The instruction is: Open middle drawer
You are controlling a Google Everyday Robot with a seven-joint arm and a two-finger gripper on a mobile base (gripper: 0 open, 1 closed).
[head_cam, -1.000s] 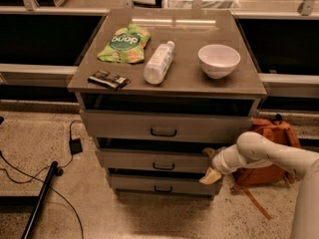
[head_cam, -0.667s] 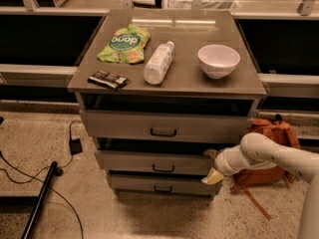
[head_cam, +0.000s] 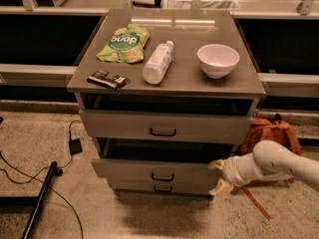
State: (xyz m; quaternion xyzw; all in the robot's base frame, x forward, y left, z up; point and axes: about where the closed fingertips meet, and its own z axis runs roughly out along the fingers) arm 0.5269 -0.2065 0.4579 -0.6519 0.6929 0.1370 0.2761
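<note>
The middle drawer [head_cam: 129,169] is the 2nd of the cabinet's 3 — a wide grey metal drawer with a flat, plain front. A small dark loop handle [head_cam: 162,176] sits at the centre of that front, lying horizontal. The drawer stands partly pulled out: its front sits forward of the cabinet body, and a dark strip of open interior shows along its top edge. The front looks level and square to the cabinet. The gripper [head_cam: 218,176] is at the right end of this front, its 2 pale jaws spread apart — 1 by the top edge, 1 by the bottom corner. The upper one appears to touch the front; whether the lower one does cannot be told.
</note>
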